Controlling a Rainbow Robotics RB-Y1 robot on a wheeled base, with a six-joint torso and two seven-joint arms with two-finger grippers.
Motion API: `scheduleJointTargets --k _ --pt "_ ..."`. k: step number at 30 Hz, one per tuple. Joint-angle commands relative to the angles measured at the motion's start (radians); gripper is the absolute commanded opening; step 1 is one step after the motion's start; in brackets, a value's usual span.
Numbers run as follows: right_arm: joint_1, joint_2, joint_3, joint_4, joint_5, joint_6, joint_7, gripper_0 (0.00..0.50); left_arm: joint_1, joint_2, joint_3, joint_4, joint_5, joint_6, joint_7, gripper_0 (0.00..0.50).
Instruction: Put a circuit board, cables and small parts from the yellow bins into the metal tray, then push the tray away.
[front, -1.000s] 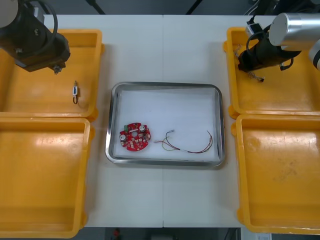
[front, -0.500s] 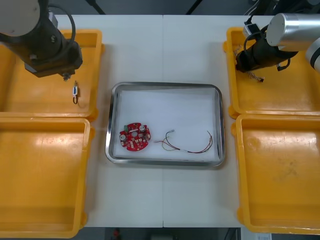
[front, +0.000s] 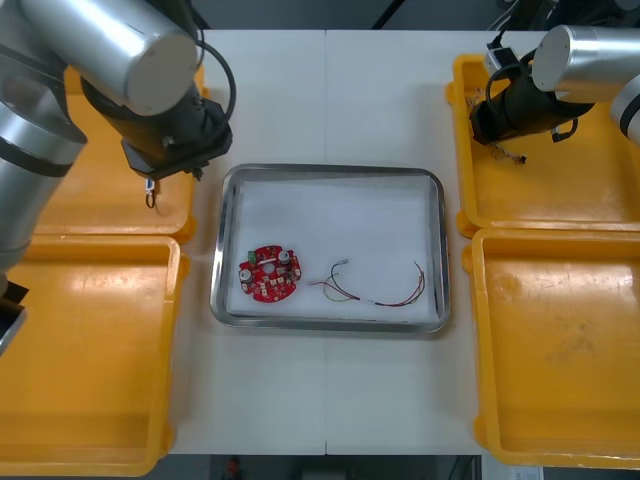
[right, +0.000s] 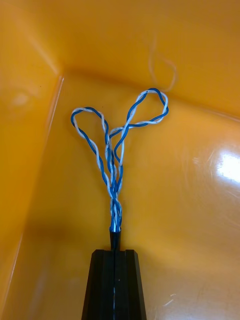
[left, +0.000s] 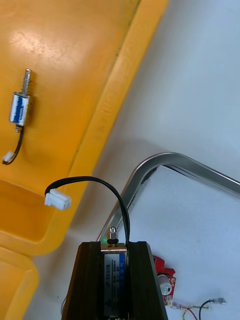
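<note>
Step in hand: loading the metal tray (front: 330, 171), centre of frame. It already holds the red circuit board (front: 269, 273) at its lower left, with the red and yellow cable (front: 385, 292) to the board's right.

- left jaws: upper left of frame, over inner wall of upper-left yellow bin (front: 100, 215), just short of tray's upper-left corner. Pinching a small metal part (left: 116, 262) w/ black lead (left: 107, 184) and white plug (left: 57, 201). A second small metal part (left: 20, 106) lies in that bin.
- right jaws: upper right of frame, inside upper-right yellow bin (front: 560, 195). Pressed onto the twisted blue and white cable (right: 114, 165), loops splayed beyond the tips. Can't tell if they touch bin floor.

Judgement, next: left must clear tray rim, get over bare white floor away from board, then let go. Right needs a lift over bin wall, then across the worktop (front: 330, 95). Tray push comes last.
</note>
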Motion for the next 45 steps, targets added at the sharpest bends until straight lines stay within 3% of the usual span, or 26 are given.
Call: scheduleJointTargets --k 1,7,15,32,37,41,45 --pt "-0.036 -0.008 0.017 -0.003 -0.016 -0.008 0.093 0.000 -0.044 -0.074 -0.054 0.015 -0.036 -0.001 0.002 0.002" --pt "-0.036 -0.031 0.012 -0.003 -0.035 -0.006 0.157 0.000 -0.046 -0.129 -0.069 0.081 -0.039 -0.055 0.002 0.002" --pt "-0.037 -0.082 -0.006 -0.077 -0.033 0.053 0.183 0.000 -0.044 -0.167 -0.154 0.161 -0.102 -0.162 0.023 0.001" --pt "-0.036 -0.232 -0.135 -0.330 -0.018 0.442 0.188 0.000 -0.021 -0.178 -0.284 0.205 -0.110 -0.314 0.088 0.005" --pt "-0.036 -0.263 -0.181 -0.380 -0.013 0.540 0.188 0.000 -0.021 -0.178 -0.290 0.205 -0.112 -0.316 0.103 0.024" --pt "-0.030 -0.283 -0.230 -0.423 -0.010 0.613 0.185 0.000 -0.021 -0.177 -0.290 0.207 -0.118 -0.316 0.099 0.094" --pt "0.013 -0.295 -0.311 -0.497 0.001 0.676 0.177 0.000 -0.021 -0.177 -0.299 0.207 -0.133 -0.316 0.102 0.268"
